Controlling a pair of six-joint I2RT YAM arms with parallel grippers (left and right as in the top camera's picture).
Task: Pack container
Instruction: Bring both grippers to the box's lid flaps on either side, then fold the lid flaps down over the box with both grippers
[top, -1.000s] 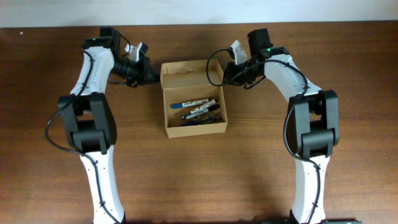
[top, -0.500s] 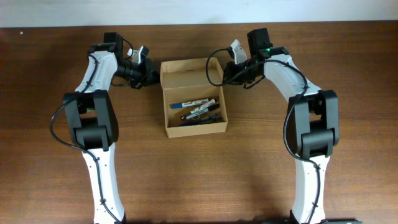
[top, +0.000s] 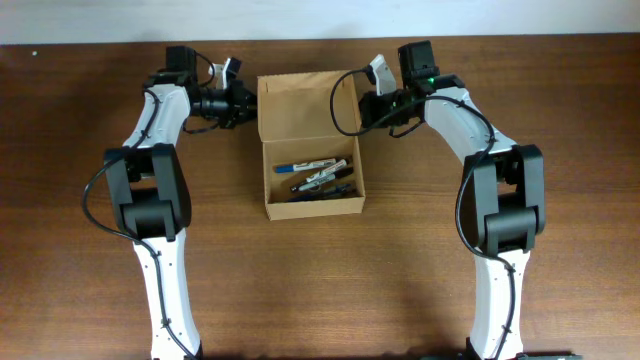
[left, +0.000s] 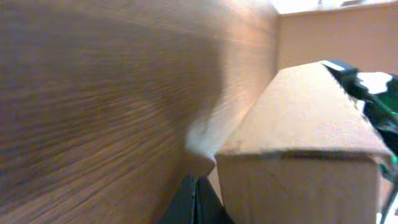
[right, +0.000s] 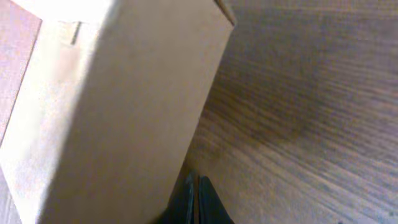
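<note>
Flanking hinged lid (top: 300, 105): left gripper (top: 247, 103), right gripper (top: 362, 106), equally near, fingers (right: 185, 202) pressing together.
Between them: small rectangular tan-brown cardboard container (top: 315, 206) sitting, long axis running fore-aft.

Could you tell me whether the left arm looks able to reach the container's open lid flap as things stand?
Probably yes: the left gripper, shut, sits right beside the left edge of the lid flap, and nothing stands between them.

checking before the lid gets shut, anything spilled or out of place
Nothing stands out. The pens lie jumbled but all inside the container. Its lid flap stands open between the left hand and right hand.
</note>
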